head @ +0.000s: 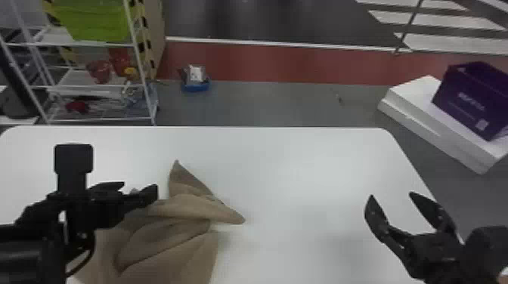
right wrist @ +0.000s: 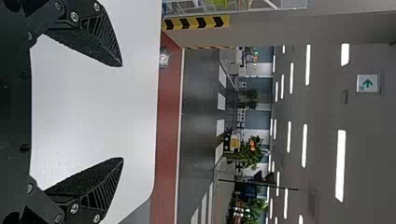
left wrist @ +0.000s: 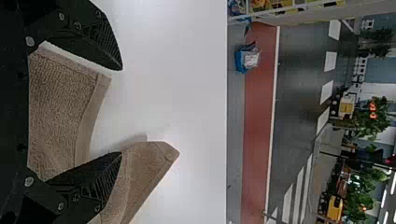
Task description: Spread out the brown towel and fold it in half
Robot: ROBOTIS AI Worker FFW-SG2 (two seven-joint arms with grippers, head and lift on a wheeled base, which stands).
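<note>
The brown towel (head: 170,234) lies crumpled on the left front part of the white table, one pointed corner toward the back and another toward the right. Over its left side is my left gripper (head: 138,190). In the left wrist view the left gripper (left wrist: 120,111) is open, with the towel (left wrist: 60,107) showing between and beyond its fingers, not clamped. Well to the right of the towel, my right gripper (head: 391,196) stands open above the table; in the right wrist view the right gripper (right wrist: 122,112) has only table surface between its fingers.
The white table (head: 302,166) has its rounded back right corner near the right arm. Beyond it stand a wire shelf (head: 94,85) at the back left, a small blue container (head: 195,85) on the floor, and a purple box (head: 472,100) on a white block at the right.
</note>
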